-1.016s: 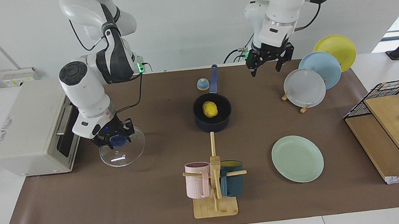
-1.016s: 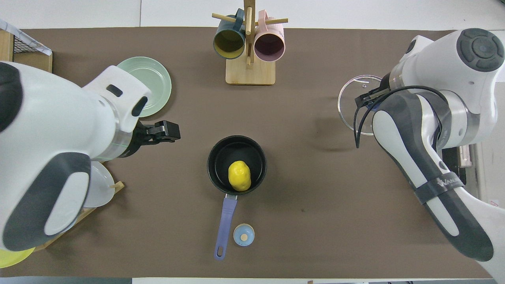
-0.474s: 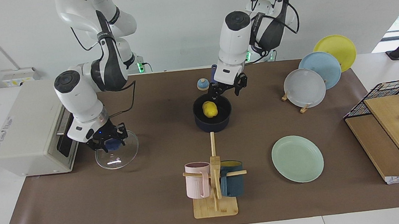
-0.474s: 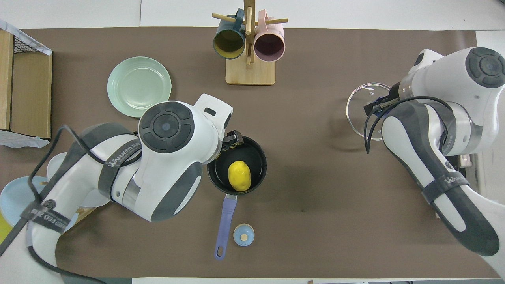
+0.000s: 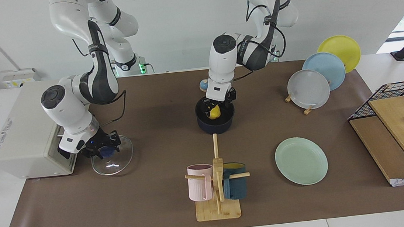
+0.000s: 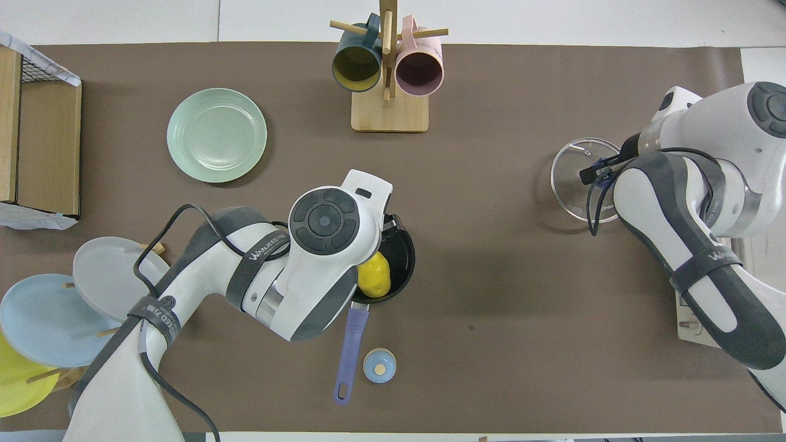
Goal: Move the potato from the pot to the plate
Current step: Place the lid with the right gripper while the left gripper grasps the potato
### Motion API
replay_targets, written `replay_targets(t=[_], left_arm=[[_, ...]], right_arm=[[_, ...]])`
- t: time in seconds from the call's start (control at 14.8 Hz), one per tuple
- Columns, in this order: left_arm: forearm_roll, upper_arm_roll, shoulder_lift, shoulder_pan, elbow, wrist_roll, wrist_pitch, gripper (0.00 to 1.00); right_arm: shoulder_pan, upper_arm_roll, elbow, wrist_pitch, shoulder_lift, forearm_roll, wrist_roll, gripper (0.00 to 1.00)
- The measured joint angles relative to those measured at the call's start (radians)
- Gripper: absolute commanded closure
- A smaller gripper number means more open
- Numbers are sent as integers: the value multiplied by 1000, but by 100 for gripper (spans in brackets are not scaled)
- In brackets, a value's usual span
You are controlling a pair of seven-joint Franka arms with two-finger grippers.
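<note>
Both arms moved: left gripper (image 5: 218,105) now down at potato (image 5: 214,111), grip unclear

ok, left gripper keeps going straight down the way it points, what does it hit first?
Most likely the potato in the pot: the left gripper points down right over it. Whether they already touch is unclear.

over the pot

my left arm (image 6: 319,245) comes in from the bottom and covers most of the pot (image 6: 402,261); the potato (image 6: 376,277) shows yellow at its edge, inside. the pot's handle (image 6: 350,353) points toward me. the plate (image 6: 217,135) lies bare, farther out. my right arm (image 6: 688,202) is over the glass lid (image 6: 574,178).
</note>
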Motion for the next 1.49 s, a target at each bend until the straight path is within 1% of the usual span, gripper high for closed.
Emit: replay_targets(t=[0.2,0.61,0.95,1.02,1.08,1.15,1.22,1.29,1.35,1.42,1.49], left_arm=[[0,0,1,-16,-35,0,11,0],[0,-1,13,-48,-61,-4,20,0],[-1,0,26,-63,-88,-31,45,0],[-1,0,27,-70,-98,-41,59,0],[-1,-1,27,-76,-106,-49,71,0],[-3,0,29,-80,-111,-55,76,0],[-5,0,30,-83,-112,-58,81,0],[-7,0,30,-84,-112,-60,83,0],[-10,0,30,-85,-112,-61,84,13],[-11,0,30,-85,-112,-61,85,35],[-12,0,28,-85,-110,-61,87,50]], right_arm=[[0,0,-14,20,1,0,-14,70],[-7,-1,-59,60,9,0,-30,67],[-7,-1,-83,100,12,0,-31,67],[-7,-1,-89,114,12,0,-31,61],[-6,-1,-96,128,13,0,-31,40],[-6,-1,-101,135,14,0,-31,12],[-6,0,-103,139,14,0,-31,0],[-6,-1,-104,140,14,0,-31,0],[-6,-1,-103,140,14,0,-31,0],[-6,-1,-101,140,14,0,-31,0],[-6,-1,-95,140,11,0,-26,0]])
